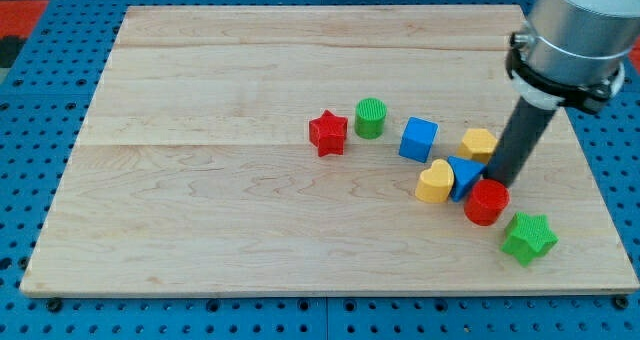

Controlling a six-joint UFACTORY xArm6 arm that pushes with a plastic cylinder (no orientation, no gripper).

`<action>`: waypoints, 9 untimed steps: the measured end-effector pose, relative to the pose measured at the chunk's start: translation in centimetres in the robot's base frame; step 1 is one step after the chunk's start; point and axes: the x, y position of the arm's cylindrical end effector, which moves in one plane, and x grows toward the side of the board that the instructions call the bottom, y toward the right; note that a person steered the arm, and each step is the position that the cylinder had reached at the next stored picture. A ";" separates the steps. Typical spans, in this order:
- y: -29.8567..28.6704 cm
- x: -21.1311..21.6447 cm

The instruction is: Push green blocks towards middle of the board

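Observation:
A green cylinder (370, 117) stands near the board's middle, right of a red star (328, 132). A green star (528, 236) lies near the board's bottom right. My tip (497, 180) is at the upper edge of a red cylinder (486, 201), which sits up and left of the green star. The tip is about a block's width above and left of the green star, not touching it. The rod rises to the grey arm (580, 30) at the view's top right.
A blue cube (418, 139), a yellow block (480, 143), a yellow heart-shaped block (435, 182) and a blue block (464, 175) cluster left of my tip. The wooden board (200, 180) lies on a blue pegboard (30, 130).

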 end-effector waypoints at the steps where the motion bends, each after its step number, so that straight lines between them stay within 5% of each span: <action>1: 1.7 -0.7; 2: 8.5 -0.9; 3: 7.7 0.5; 6: -3.4 4.4; 7: -10.7 1.5; 9: -11.9 -8.3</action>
